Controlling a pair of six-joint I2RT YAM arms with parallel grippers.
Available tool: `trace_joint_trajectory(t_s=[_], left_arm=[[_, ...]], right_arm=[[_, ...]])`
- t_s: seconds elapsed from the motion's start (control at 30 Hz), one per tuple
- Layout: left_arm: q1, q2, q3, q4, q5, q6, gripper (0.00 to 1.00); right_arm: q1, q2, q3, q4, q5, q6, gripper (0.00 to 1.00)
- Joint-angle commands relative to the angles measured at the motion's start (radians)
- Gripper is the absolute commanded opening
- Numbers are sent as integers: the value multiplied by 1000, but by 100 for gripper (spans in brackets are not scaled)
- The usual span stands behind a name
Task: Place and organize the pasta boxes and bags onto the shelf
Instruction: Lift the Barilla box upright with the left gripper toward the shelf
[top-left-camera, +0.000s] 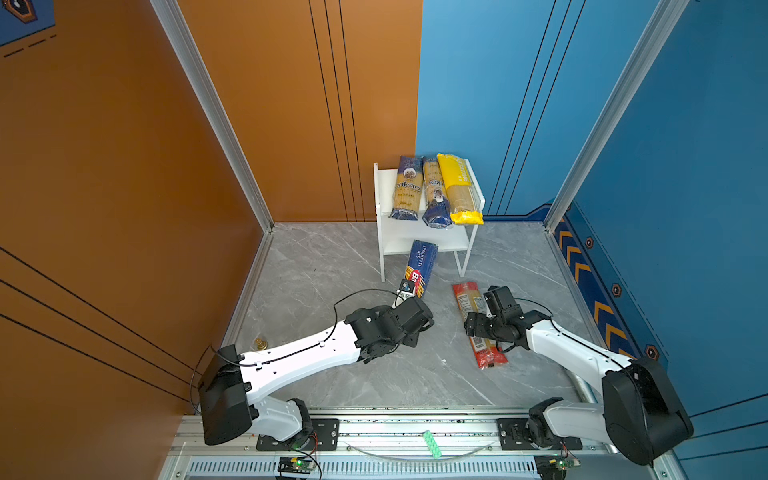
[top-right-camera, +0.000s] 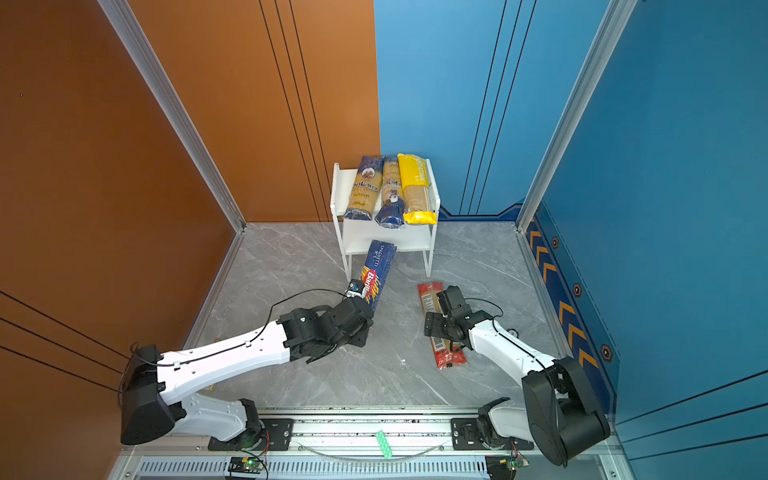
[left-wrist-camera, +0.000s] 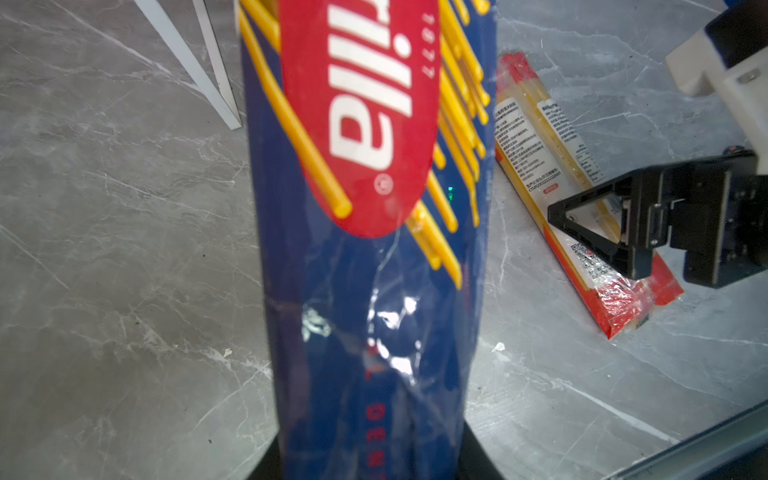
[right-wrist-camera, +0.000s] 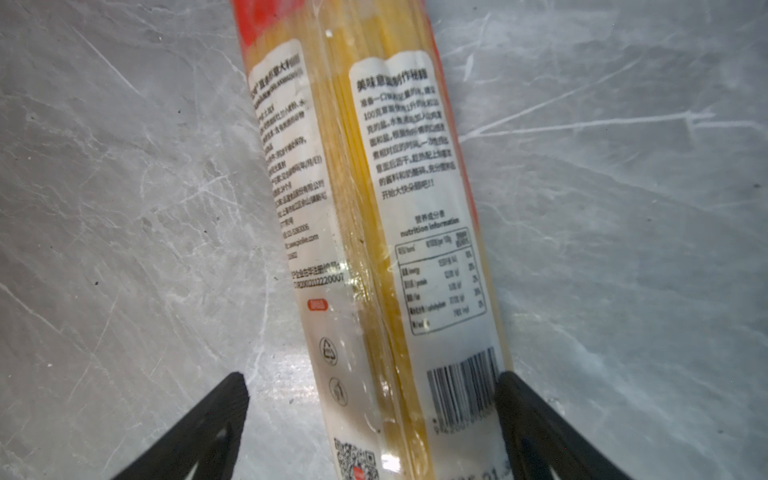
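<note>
On the left, our left tool (top-left-camera: 409, 292) pinches the near end of the Barilla pack (top-left-camera: 422, 261), whose far end points at the lower board of the shelf (top-left-camera: 384, 189), at or just over its front edge. This long, narrow pack in slick, crinkled film is held by one end only. We judge it could droop or swivel in the grip, and its nose could catch the board's edge or a thin white leg and shove the light rack back. On the top board the two ankara packs (top-left-camera: 406, 189) and the yellow pack (top-left-camera: 460, 187) lie side by side, near ends hanging over the front, so a jolt could slide these glossy bags off. To the right, the clear pack (right-wrist-camera: 374, 199) with red ends lies flat on the grey marbled surface (right-wrist-camera: 124, 166). Our right tool (right-wrist-camera: 370, 376) is spread wide, one jaw on either side of it. The pack sits skew between them, so closing could grab loose film or twist the bundle of strands.
</note>
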Motion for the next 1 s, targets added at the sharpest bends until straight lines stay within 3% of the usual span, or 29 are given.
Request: trace_joint_trajectory(t_s=[0.0, 0.4, 0.97], left_arm=[[5, -42, 76, 85, -122, 20, 0], [110, 40, 192, 83, -151, -10, 0], [218, 195, 350, 83, -66, -13, 0]], right_arm=[[-3, 14, 19, 6, -5, -11, 91], [-4, 2, 17, 2, -11, -9, 91], [-3, 22, 46, -13, 3, 8, 91]])
